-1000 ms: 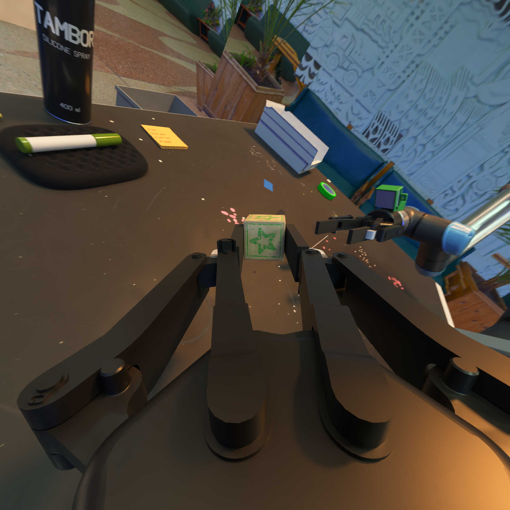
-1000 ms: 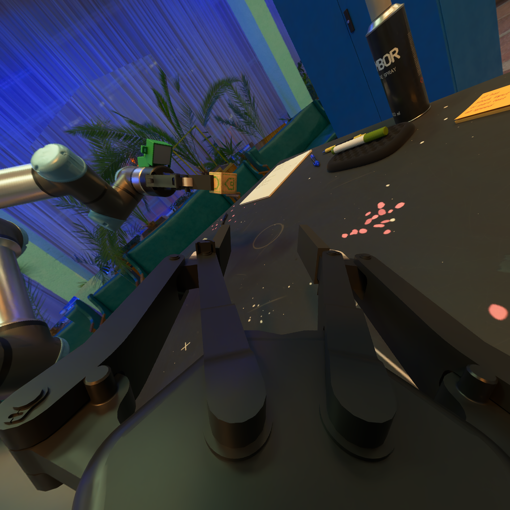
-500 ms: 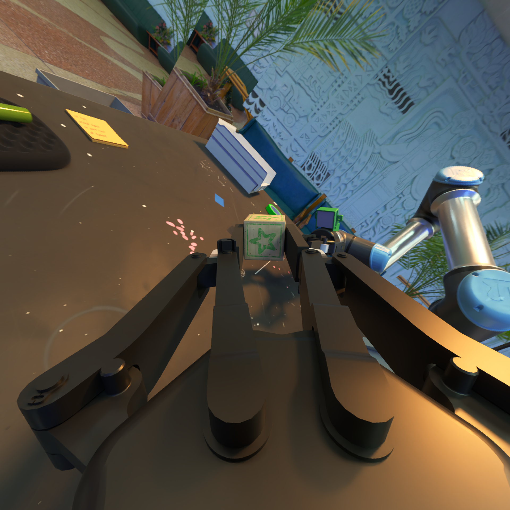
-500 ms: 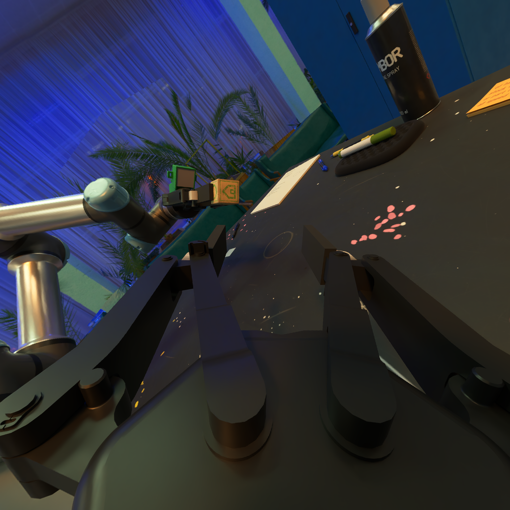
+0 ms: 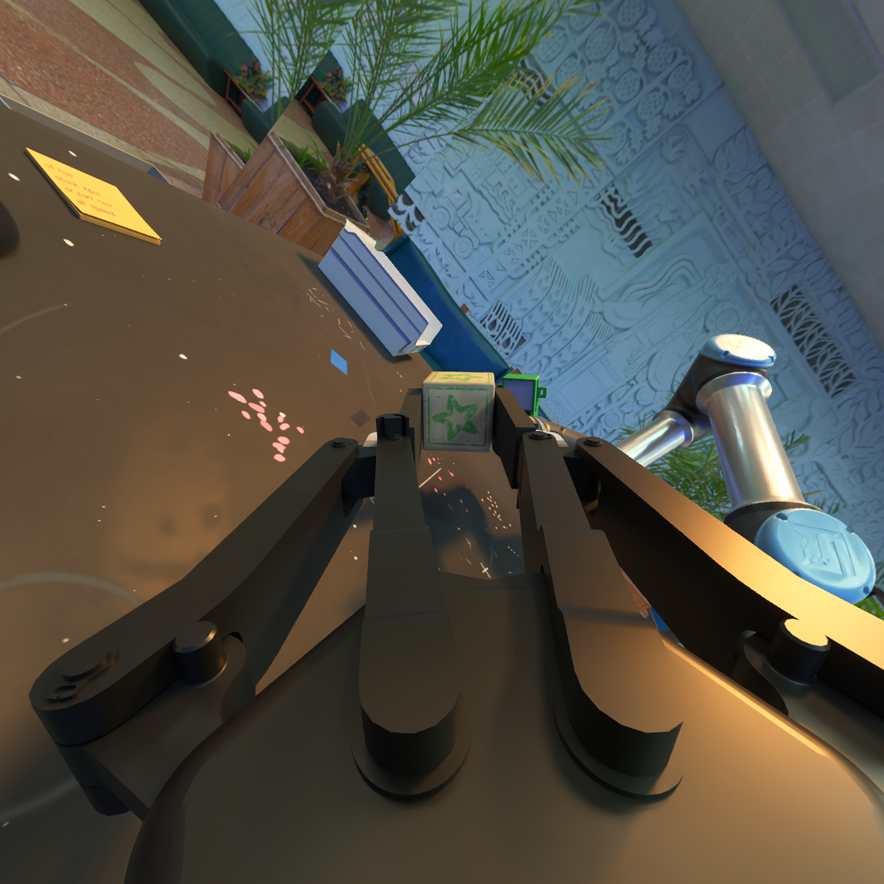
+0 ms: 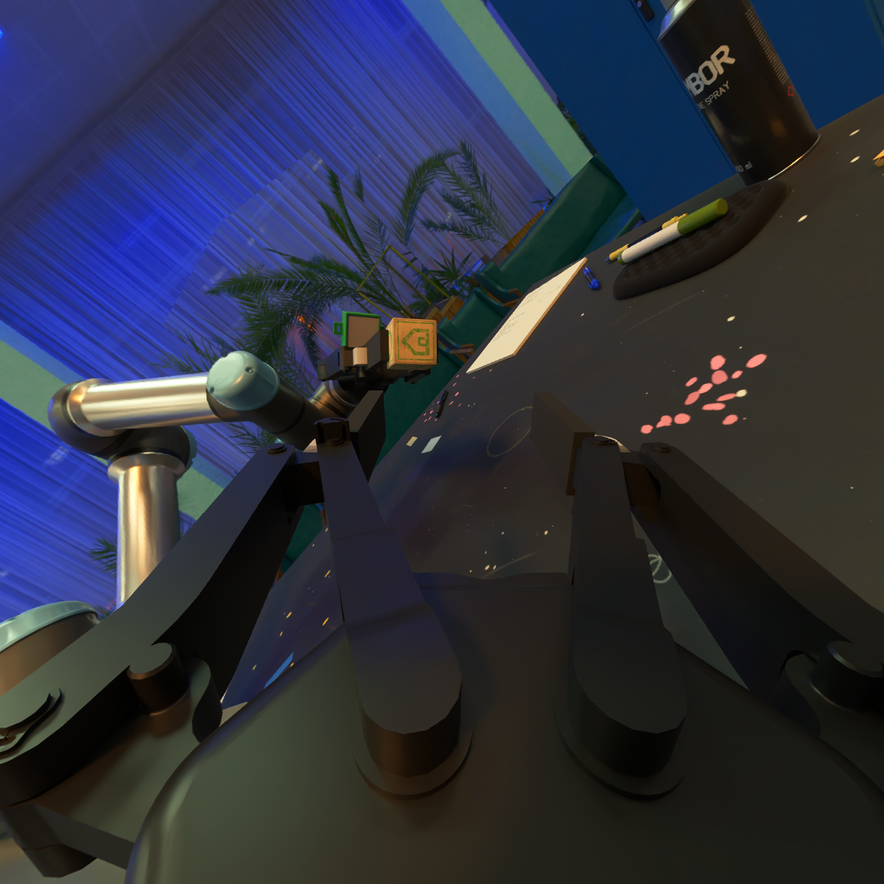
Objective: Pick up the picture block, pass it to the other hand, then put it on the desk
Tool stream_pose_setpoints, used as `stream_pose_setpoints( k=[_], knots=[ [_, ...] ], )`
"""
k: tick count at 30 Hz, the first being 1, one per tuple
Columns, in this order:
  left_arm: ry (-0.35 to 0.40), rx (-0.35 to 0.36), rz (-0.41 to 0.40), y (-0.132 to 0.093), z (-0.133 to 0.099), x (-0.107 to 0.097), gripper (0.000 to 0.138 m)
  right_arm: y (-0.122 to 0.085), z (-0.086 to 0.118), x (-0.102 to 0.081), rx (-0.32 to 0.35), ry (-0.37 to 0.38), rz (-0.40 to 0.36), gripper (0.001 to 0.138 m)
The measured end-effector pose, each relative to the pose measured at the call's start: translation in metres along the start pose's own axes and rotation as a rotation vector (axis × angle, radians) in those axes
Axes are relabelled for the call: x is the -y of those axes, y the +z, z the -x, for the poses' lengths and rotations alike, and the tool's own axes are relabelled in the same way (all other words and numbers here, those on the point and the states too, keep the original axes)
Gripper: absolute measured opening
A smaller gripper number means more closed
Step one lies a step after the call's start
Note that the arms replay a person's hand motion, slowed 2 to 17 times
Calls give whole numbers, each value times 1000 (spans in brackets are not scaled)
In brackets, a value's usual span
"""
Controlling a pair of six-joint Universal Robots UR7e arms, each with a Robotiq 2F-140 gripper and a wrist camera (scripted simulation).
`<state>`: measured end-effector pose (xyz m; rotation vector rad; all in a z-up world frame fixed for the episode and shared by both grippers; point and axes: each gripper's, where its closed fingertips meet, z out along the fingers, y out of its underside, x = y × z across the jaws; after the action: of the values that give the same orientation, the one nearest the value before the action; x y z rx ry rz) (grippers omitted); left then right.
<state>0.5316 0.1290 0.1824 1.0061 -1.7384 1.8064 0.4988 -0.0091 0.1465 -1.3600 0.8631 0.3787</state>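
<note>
The picture block (image 5: pixel 457 414) is a pale wooden cube with a green star on the face toward me. My left gripper (image 5: pixel 457 421) is shut on it and holds it in the air above the dark desk (image 5: pixel 143 430). In the right wrist view the block (image 6: pixel 412 343) shows a green outline drawing, held by the left gripper (image 6: pixel 406 354) ahead and to the left. My right gripper (image 6: pixel 459 421) is open and empty, some way short of the block. In the left wrist view the right arm (image 5: pixel 736 430) is behind the block, its gripper mostly hidden.
On the desk lie a yellow sticky pad (image 5: pixel 93 198), a white and blue box (image 5: pixel 378 292) at the far edge, a black spray can (image 6: pixel 736 91), a green and white marker (image 6: pixel 669 237) on a black mat (image 6: pixel 693 248), and a white notepad (image 6: pixel 526 315).
The left gripper has kept hold of the block and swung it toward the right arm. The right gripper has tilted up and come nearer the block; the block looks larger in its view.
</note>
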Motion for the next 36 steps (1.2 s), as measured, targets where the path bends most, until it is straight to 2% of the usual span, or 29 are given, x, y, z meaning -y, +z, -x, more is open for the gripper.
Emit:
stream_pose_setpoints(
  k=[8, 16, 36],
  knots=[
    [-62, -55, -21, 18, -5, -3, 40, 7, 3, 11, 51, 45, -9, 85],
    [-121, -104, -9, 34, -7, -10, 40, 15, 6, 22, 92, 83, -17, 90],
    [-175, -97, 39, 64, 0, -29, 40, 36, 6, 36, 143, 130, 14, 96]
  ],
)
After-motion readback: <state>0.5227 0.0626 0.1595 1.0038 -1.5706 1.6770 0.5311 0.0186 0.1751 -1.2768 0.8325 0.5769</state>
